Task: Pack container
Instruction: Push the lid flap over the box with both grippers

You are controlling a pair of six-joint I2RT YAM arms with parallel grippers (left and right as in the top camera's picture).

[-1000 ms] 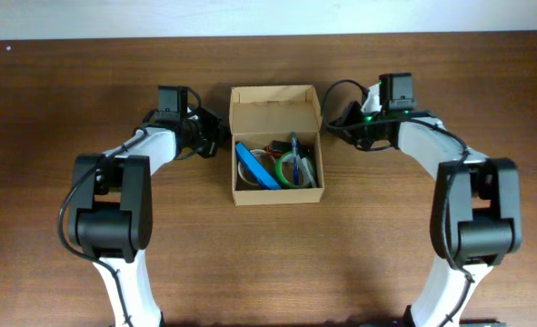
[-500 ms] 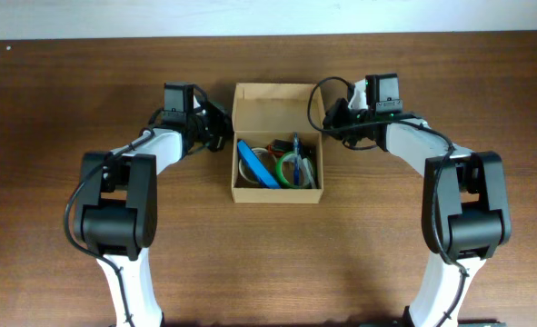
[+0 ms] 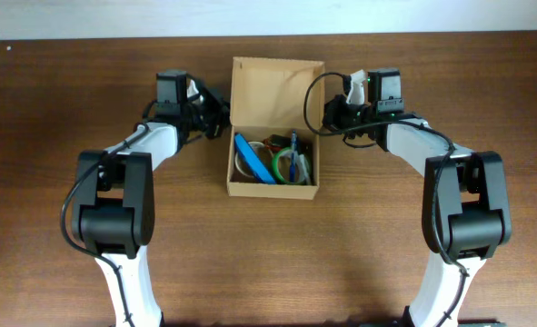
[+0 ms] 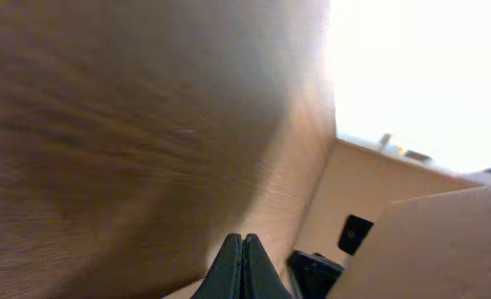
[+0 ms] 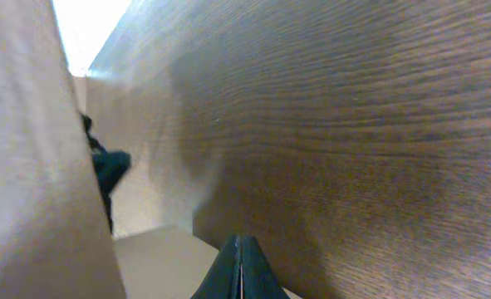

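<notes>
The container [image 3: 274,188] is a tan cardboard box at the table's middle, open, with its lid flap [image 3: 277,86] stretched out at the far side. Inside lie a flat blue packet [image 3: 255,161], a green ring [image 3: 286,169] and other small items. My left gripper [image 3: 221,116] is shut, its tips by the box's far left corner. My right gripper [image 3: 327,116] is shut by the far right corner. In the left wrist view the shut fingers [image 4: 242,249] sit beside cardboard [image 4: 444,241]. In the right wrist view the shut fingers [image 5: 238,249] sit beside cardboard [image 5: 21,166].
The brown wooden table [image 3: 367,273] runs all round the box. A pale wall strip [image 3: 268,16] lies beyond the table's far edge. Both arms reach in from the front, one on each side of the box.
Both grippers have moved inward to the box's far corners. The lid flap's far edge now reaches further toward the back and the flap looks longer from above.
</notes>
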